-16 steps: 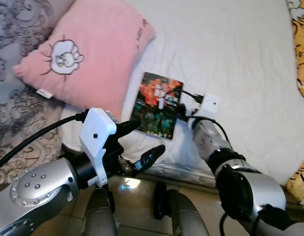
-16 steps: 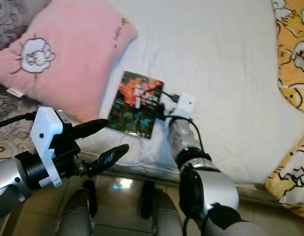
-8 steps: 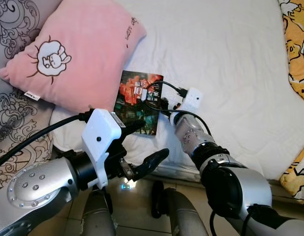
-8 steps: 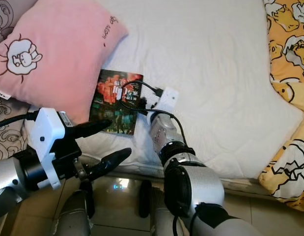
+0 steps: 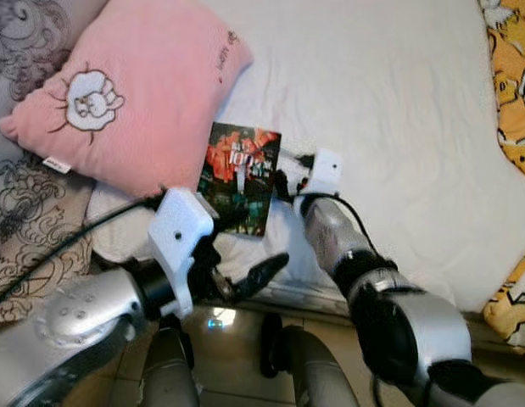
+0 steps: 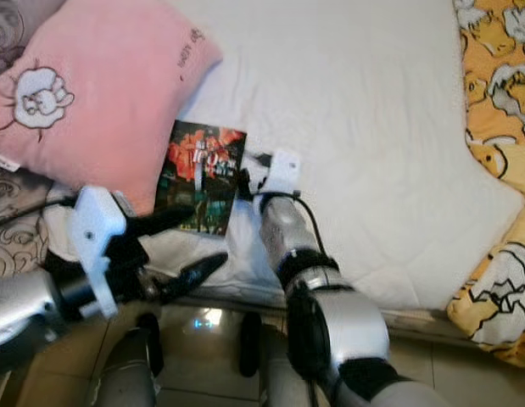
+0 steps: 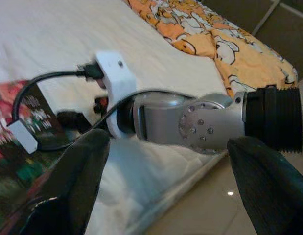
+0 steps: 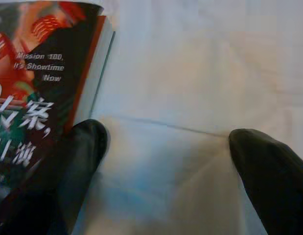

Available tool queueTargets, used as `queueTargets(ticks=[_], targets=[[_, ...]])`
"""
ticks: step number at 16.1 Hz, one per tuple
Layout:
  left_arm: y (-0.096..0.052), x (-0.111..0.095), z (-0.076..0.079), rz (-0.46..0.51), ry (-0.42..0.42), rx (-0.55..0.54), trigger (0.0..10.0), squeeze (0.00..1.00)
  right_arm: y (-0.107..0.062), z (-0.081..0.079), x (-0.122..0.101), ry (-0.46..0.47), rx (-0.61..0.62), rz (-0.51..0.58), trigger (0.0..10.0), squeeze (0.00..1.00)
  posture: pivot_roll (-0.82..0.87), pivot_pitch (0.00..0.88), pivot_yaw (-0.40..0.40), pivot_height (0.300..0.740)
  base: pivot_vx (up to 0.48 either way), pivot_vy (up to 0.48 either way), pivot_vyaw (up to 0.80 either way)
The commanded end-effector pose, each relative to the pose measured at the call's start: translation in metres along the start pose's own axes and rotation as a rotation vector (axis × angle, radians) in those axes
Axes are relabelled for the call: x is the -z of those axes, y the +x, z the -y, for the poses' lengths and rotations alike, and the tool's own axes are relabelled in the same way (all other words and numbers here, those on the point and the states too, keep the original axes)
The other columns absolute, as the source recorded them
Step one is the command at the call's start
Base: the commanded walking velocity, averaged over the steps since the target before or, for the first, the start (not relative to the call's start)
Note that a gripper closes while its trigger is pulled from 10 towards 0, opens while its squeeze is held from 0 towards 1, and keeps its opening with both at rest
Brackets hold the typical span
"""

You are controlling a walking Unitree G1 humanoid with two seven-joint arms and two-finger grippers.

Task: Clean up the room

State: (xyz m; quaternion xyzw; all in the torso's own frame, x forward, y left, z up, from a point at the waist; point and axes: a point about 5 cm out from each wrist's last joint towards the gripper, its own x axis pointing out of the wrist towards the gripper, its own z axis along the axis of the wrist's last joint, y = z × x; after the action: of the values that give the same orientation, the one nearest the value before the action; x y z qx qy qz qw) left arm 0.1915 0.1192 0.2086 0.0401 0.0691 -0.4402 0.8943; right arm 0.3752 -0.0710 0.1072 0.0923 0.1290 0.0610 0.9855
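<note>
One book [image 5: 239, 176] lies flat on the white bed [image 5: 398, 102], near the bed's front edge and just right of the pink pillow [image 5: 135, 93]. The right gripper [image 8: 163, 161] is spread wide at the book's right edge: both fingers are clear of the book and the sheet, and nothing is grasped. The left gripper [image 5: 245, 254] hovers released below the book, at the mattress edge, fingers apart. The step in hand appears to be drawing the right gripper away from the book; do it well by keeping both fingers clear of the cover, since the soft sheet will yield and the glossy cover may slip. The head views are slightly blurred, so exact contact is best judged from the right wrist view. Count: one book, one pink pillow, one yellow patterned blanket [image 6: 495, 127] at right, two grippers.
</note>
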Motion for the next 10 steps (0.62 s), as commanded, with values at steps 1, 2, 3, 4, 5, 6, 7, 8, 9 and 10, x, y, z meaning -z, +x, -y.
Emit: queueTargets(ticks=[1, 2, 3, 4, 5, 6, 7, 8, 9, 10], targets=[[0.008, 0.012, -0.004, 0.021, -0.048, 0.0, 10.0, 0.0, -0.006, 0.027, 0.004, -0.1, 0.038, 0.058, 10.0, 0.0, 0.22, 0.17, -0.175, 0.722, 0.0, 0.0, 0.0], [0.011, 0.016, -0.008, 0.025, -0.062, -0.014, 10.0, 0.0, -0.009, 0.035, 0.005, -0.123, 0.049, 0.085, 10.0, 0.0, 0.22, 0.157, -0.174, 0.722, 0.0, 0.0, 0.0], [0.015, 0.02, -0.012, 0.028, -0.07, -0.018, 10.0, 0.0, -0.012, 0.043, 0.005, -0.138, 0.06, 0.107, 10.0, 0.0, 0.2, 0.118, -0.177, 0.722, 0.0, 0.0, 0.0], [0.021, 0.026, -0.019, 0.052, -0.105, -0.047, 10.0, 0.0, -0.025, 0.058, 0.007, -0.153, 0.099, 0.179, 10.0, 0.0, 0.19, 0.078, -0.172, 0.722, 0.0, 0.0, 0.0], [0.025, 0.033, -0.025, 0.062, -0.127, -0.069, 10.0, 0.0, -0.038, 0.067, 0.004, -0.185, 0.125, 0.255, 10.0, 0.0, 0.18, 0.037, -0.169, 0.722, 0.0, 0.0, 0.0], [0.025, 0.052, -0.047, 0.082, -0.189, -0.278, 10.0, 0.0, -0.076, 0.08, 0.005, -0.259, 0.142, 0.385, 10.0, 0.0, 0.16, 0.0, -0.15, 0.722, 0.0, 0.0, 0.0], [0.025, 0.058, -0.051, 0.085, -0.207, -0.323, 10.0, 0.0, -0.083, 0.083, 0.006, -0.278, 0.141, 0.404, 10.0, 0.0, 0.15, 0.0, -0.147, 0.722, 0.0, 0.0, 0.0], [0.013, 0.074, -0.067, 0.102, -0.246, -0.597, 10.0, 0.0, -0.112, 0.094, 0.015, -0.336, 0.146, 0.459, 10.0, 0.0, 0.14, 0.0, -0.134, 0.722, 0.0, 0.0, 0.0], [0.003, 0.081, -0.071, 0.101, -0.219, -0.701, 10.0, 0.0, -0.123, 0.107, 0.026, -0.335, 0.176, 0.433, 10.0, 0.0, 0.12, 0.0, -0.125, 0.722, 0.0, 0.0, 0.0], [-0.001, 0.081, -0.076, 0.115, -0.195, -0.771, 10.0, 0.0, -0.124, 0.121, 0.037, -0.324, 0.23, 0.386, 10.0, 0.0, 0.12, 0.0, -0.118, 0.722, 0.0, -0.375, 0.0]])
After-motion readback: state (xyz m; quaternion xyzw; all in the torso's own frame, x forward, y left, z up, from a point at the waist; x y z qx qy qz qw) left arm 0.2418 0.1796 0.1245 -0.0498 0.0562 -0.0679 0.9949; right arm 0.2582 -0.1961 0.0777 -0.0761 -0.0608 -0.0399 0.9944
